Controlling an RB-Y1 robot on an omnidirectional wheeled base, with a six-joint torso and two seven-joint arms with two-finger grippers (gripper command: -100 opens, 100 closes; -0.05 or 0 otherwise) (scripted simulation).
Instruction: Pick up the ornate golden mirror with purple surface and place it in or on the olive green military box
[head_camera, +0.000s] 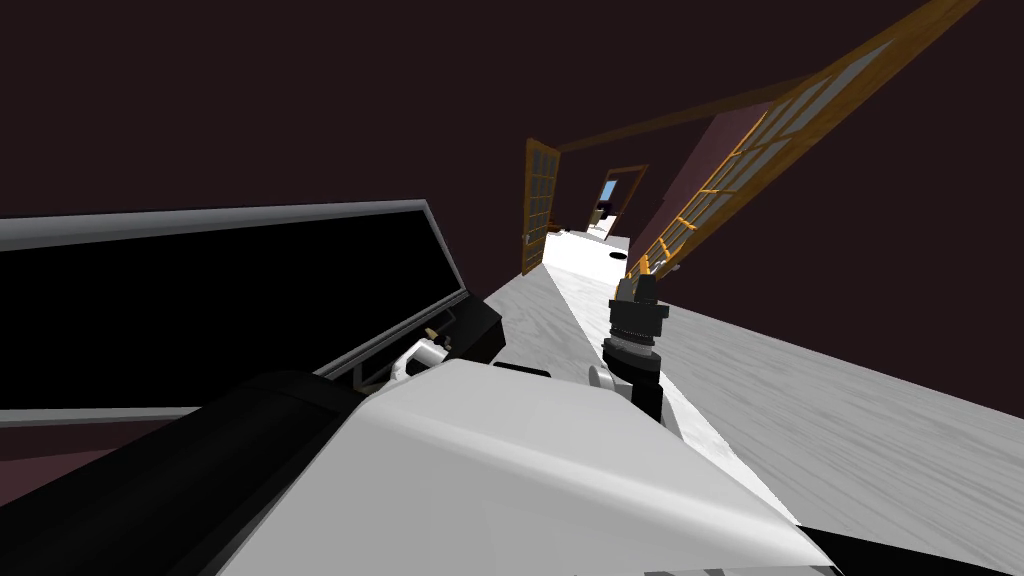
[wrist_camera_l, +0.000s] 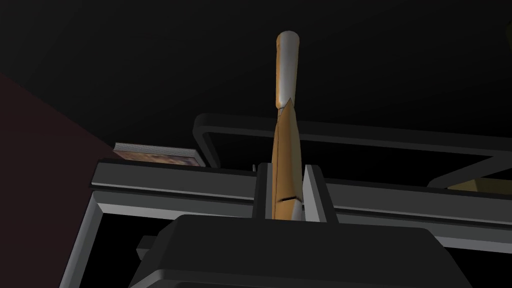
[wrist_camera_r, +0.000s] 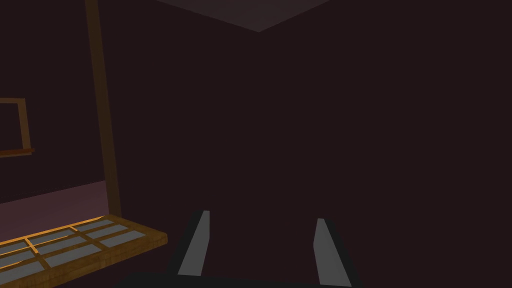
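Left pincer (wrist_camera_l: 288, 171) pinches the golden mirror (wrist_camera_l: 286, 150) edge-on near its lower end; stiff, thin, likely fragile. Right pincer (wrist_camera_r: 262, 217) stands spread.

The mirror (wrist_camera_l: 287, 145) stands upright at the centre of the left wrist frame, seen edge-on: a thin golden-brown slab with a pale grey rounded top, its lower end pinched between the left hand's (wrist_camera_l: 286, 170) two fingers (wrist_camera_l: 315, 195)

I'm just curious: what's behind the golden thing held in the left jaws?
Behind the mirror, seen edge-on, dark grey frame bars cross, with a flat book-like thing beyond them. The stretch straight behind the mirror is covered.
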